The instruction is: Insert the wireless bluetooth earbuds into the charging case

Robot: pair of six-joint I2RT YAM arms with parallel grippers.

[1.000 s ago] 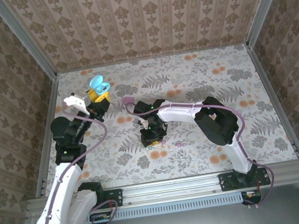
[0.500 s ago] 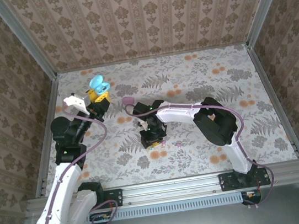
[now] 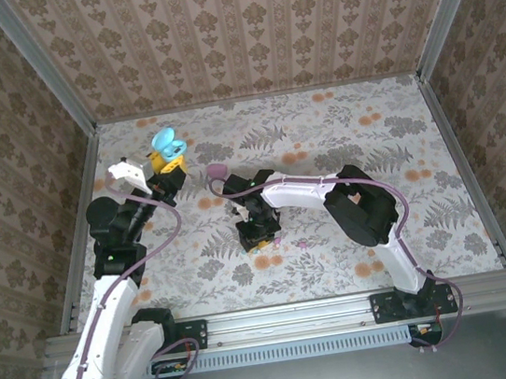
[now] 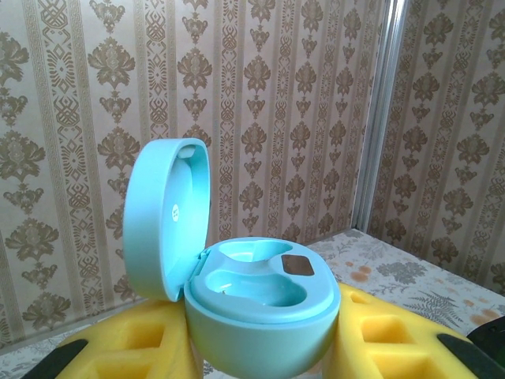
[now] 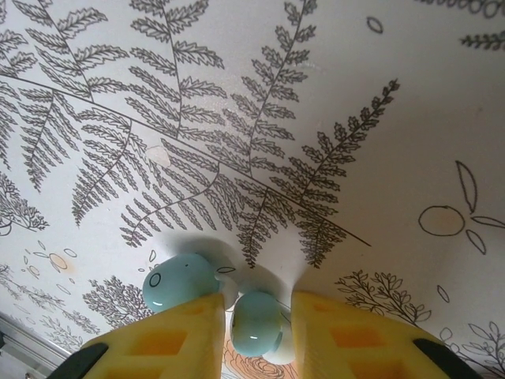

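Teal bud [image 5: 256,322] lies on the worktop [image 5: 339,118] squarely between the two yellow pads [image 5: 185,339] of the right claw [image 5: 256,339], which points down at it. That claw stands narrow: each pad is just beside the bud, with only a sliver of gap on either side, and I cannot tell whether they already pinch it. The bud looks nearly round, a little longer along the gap than across it, so I judge the pads meet its shorter width. A second bud [image 5: 180,283], also teal, rests on the worktop just outside one pad of the right claw, close enough that a lift could nudge it.

From the right claw the case [image 4: 264,316] is well apart, off toward the far left. It is raised above the worktop in the left claw [image 4: 260,351], whose pads clamp its rounded base. Its lid [image 4: 162,221] stands open and upright, and both wells look empty and face up. The right arm is plainly the nearer to the bud. The coming move calls for lifting the bud straight up, then carrying it across to the case.
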